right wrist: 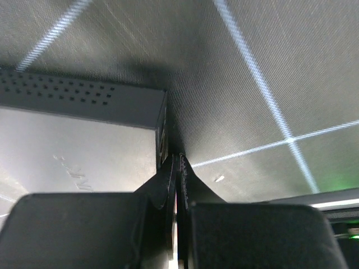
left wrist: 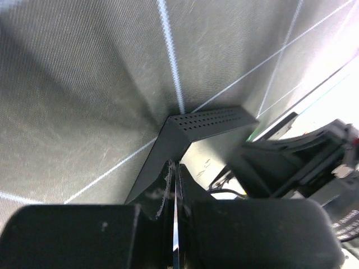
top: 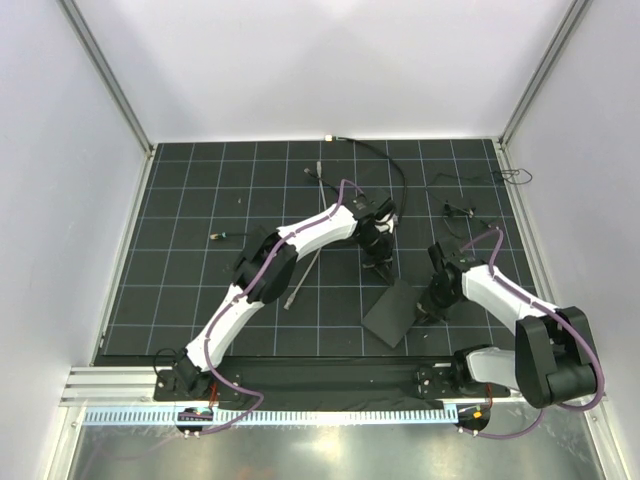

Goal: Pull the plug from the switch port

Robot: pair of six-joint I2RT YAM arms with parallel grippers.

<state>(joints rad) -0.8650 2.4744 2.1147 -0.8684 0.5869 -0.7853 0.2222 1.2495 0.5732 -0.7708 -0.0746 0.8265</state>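
Both clenched shut, left end effector (left wrist: pixel 173 174) and right end effector (right wrist: pixel 177 165) sit at the switch box (top: pixel 393 312); plug's hidden, so your pull could drag it.

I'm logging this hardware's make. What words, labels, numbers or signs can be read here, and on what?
Nothing here can be read for certain.
Switch box, top face: a faint embossed marking, too dim and slanted to read.
Grid mat: no lettering visible.
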